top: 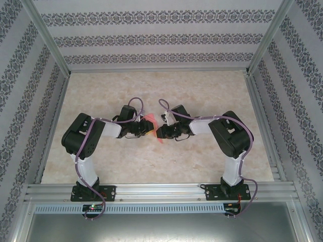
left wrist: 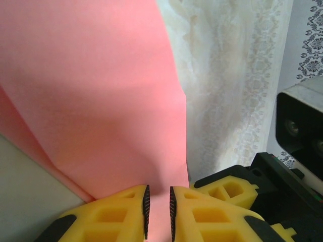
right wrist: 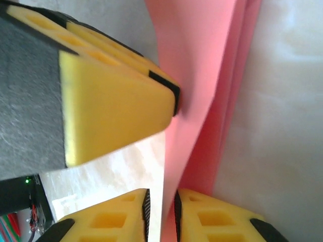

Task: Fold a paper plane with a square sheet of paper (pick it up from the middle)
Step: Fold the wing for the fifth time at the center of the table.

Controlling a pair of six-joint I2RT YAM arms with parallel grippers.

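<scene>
Partway through, by the look of it. Standing on the tabletop between the 2 claws: the square sheet of paper, not flat but bent into upright panels. Folded at least 1 time, judging from the stacked pink edges above and to the right of the right claw's tips in the right wrist view. Not yet a paper plane: no pointed nose, no slim wings, no centre crease to make out.

Left claw: narrow, jaws nearly together, pink sheet rising straight out of the gap and standing broad in front of it. Not yet a pinch on the sheet's lower part.

Right claw: narrow as well, a paper edge running through the gap with a pale sliver beside it. Cannot tell whether gripping or merely straddling. Above and left of it, the left claw's tip pressed against the sheet's face.

From above: claws tip to tip, close together, pink showing between and just below them.

Left to do, at a guess: most of the folding, meaning nose corners, wings and a firm crease down the middle.

Nothing to report on containers.
</scene>
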